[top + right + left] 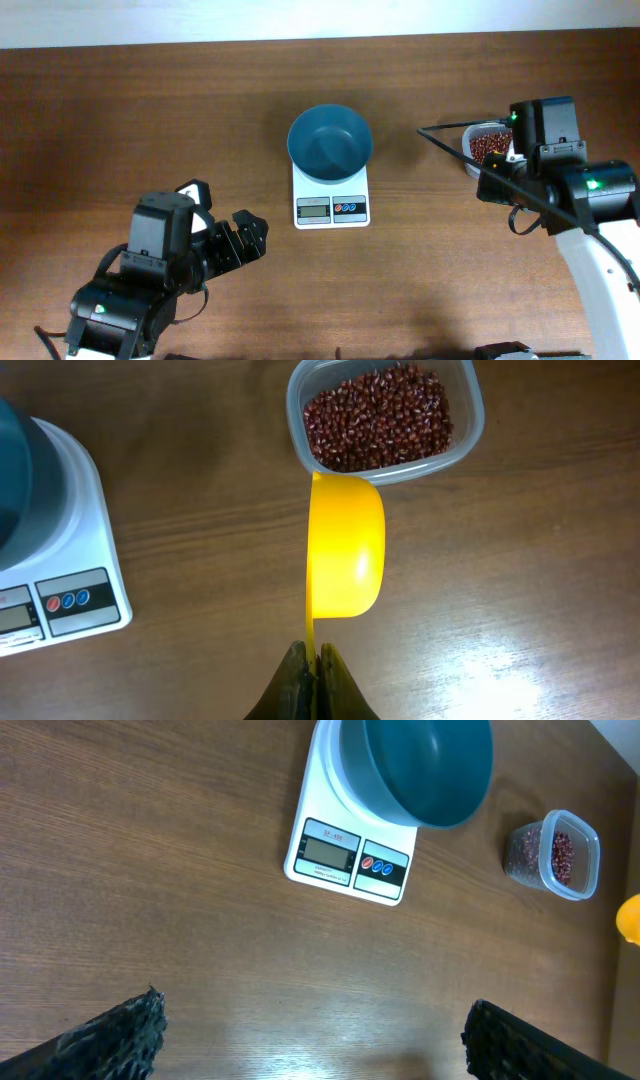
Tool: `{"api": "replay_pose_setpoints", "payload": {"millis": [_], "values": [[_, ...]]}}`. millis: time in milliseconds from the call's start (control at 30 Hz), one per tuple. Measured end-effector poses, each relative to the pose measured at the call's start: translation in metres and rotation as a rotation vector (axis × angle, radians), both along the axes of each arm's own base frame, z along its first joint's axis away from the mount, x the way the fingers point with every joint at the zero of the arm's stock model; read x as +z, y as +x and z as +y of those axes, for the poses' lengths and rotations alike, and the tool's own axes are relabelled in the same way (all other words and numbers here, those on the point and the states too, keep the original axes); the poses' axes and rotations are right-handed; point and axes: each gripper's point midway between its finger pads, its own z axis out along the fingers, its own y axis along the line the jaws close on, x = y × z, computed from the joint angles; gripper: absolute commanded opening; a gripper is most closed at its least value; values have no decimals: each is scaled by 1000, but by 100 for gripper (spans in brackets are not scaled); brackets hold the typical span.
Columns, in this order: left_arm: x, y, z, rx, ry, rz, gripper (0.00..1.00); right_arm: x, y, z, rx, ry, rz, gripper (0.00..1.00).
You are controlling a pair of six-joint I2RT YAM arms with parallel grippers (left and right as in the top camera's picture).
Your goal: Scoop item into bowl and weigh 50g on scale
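Many small dark red-brown beans [378, 415] were seen heaped loosely in a clear rectangular plastic tub [471, 422] with rounded corners. Paler flecks were scattered among them, and the heap filled the tub from wall to wall. The tub stood at the right of the brown wood-grain surface [150, 110], well apart from the scale.

A round teal-blue bowl [330, 140] with a smooth deep inside was set on the back part of a small white rectangular kitchen scale [320, 190], near the middle of the surface. The bowl was about as wide as the scale. The scale's grey display [313, 208] and its three small red and blue buttons [349, 207] were left uncovered at the front. The digits were too small to be read.

The right hand [315, 670] was pressed together on the thin handle of a bright yellow plastic scoop [345, 550]. The scoop was held on edge with its rounded cup turned sideways, so its inside could not be seen. The cup's far end lay just beside the near wall of the tub. Whether the two were touching could not be told.

The left hand [315, 1035] was spread wide apart with nothing between its fingers. It was held above the bare surface, in front of and to the left of the scale.
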Motion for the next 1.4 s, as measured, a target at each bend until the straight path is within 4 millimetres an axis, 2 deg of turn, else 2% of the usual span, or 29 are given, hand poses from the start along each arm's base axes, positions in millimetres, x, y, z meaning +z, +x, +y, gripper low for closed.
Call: {"api": "replay_pose_setpoints", "payload": {"millis": [267, 400, 667, 733, 800, 967, 1167, 1233, 1267, 1300, 1400], "values": [[0, 0, 0, 0, 0, 0, 99, -12, 20, 2, 26, -14, 15, 4], [0, 0, 0, 0, 0, 0, 99, -7, 31, 3, 28, -12, -33, 4], [1, 1, -2, -12, -8, -7, 99, -7, 32, 3, 42, -20, -34, 4], [3, 0, -6, -36, -19, -13, 99, -7, 32, -2, 30, -20, -33, 4], [6, 5, -18, -113, -46, -36, 99, -8, 31, -22, -35, 0, -31, 4], [-20, 19, -34, -199, -50, 59, 99, -9, 28, -45, -108, 41, -32, 4], [-53, 28, -39, -205, -39, 191, 97, -10, 27, -43, -103, 56, -28, 4], [-60, 27, -40, -209, -41, 229, 54, -10, 26, -42, -99, 64, -24, 4], [-64, 26, -41, -208, -48, 251, 14, -10, 26, -41, -97, 69, -24, 4], [-65, 26, -42, -209, -52, 259, 3, -10, 26, -40, -93, 74, -23, 4], [-65, 24, -47, -229, -54, 260, 0, -10, 26, -39, -92, 78, -24, 4]]}}
